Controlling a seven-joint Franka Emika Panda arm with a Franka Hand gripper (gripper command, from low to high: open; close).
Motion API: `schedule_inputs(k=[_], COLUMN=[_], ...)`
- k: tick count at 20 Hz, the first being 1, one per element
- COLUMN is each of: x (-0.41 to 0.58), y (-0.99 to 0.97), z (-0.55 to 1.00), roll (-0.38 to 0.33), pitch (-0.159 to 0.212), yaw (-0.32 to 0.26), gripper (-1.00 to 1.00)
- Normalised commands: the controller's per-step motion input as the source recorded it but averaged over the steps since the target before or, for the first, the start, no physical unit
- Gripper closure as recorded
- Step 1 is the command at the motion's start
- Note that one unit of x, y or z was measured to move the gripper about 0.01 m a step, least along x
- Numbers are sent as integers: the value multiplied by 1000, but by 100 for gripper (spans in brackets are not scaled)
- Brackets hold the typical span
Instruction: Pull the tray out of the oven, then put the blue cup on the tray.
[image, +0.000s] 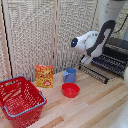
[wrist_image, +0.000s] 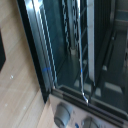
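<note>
At the exterior view's left a red basket (image: 20, 100) sits on the wooden desk (image: 95, 107). Next to it an orange-and-red box (image: 44, 76) stands upright by the slatted screen (image: 35, 30). To its right comes the blue cup (image: 70, 75), upright, handle toward the box, with a red bowl (image: 70, 90) just in front of it; whether they touch is unclear. Further right the white-and-black arm (image: 92, 41) reaches down to the oven (image: 116, 52) at the exterior view's right edge. The oven's door (image: 93, 73) is dropped open, and the tray (image: 111, 63), a dark rack of thin parallel bars, shows above it. The end effector is hidden behind the arm's wrist, so I cannot tell how far open it is or whether it holds anything. The wrist view shows the wooden desk at its left and the oven close up: tray bars (wrist_image: 80, 55), the glass door (wrist_image: 42, 55) and two knobs (wrist_image: 62, 114), with no fingers visible.
</note>
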Motion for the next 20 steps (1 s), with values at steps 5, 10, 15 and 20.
schedule_inputs(k=[5,10,15,20], x=[74,120,129,56], y=[-683,-507,-268,-250], z=[-142,0,13,164], roll=[-147,-75,-13,12], pitch=[37,13,30,64], yaw=[-2,-22,-3,0], gripper=[-100,-100,-100,100])
